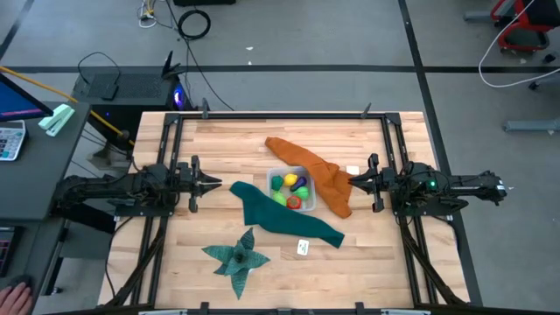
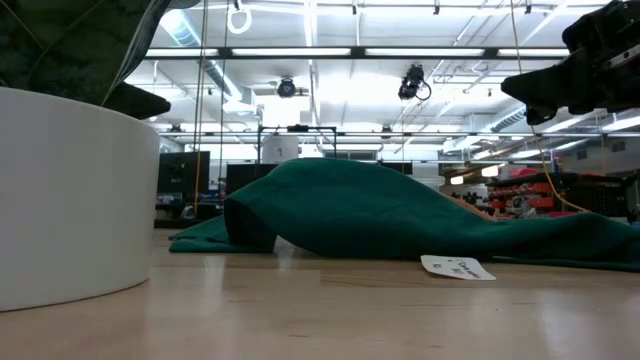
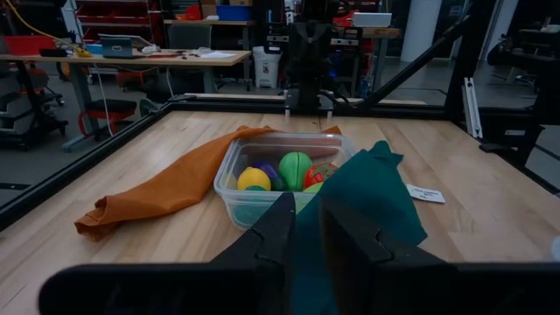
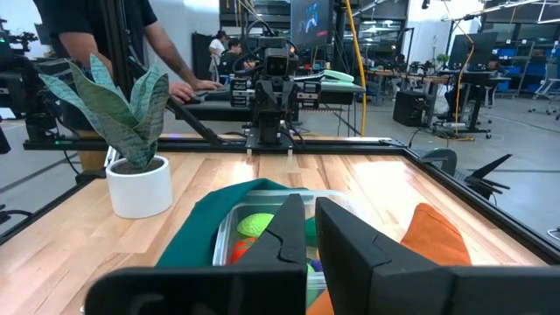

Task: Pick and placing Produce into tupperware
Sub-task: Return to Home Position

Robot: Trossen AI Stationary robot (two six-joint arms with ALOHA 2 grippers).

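Writing on the white card cannot be read. The produce, yellow, green, red and purple, is contained in the tupperware at mid-counter, between the left pincer and right pincer, both narrowed, nothing held.

**A robotics lab in an open industrial hall**

A wooden table sits inside a black metal frame, with the dark left arm and right arm mounted at its 2 sides. Cables trail over the grey floor, near a red rolling chair. Beyond stand workbenches, red shelving and a large screen. Strip lights hang from an open ceiling. A person works at a laptop beside the rig.
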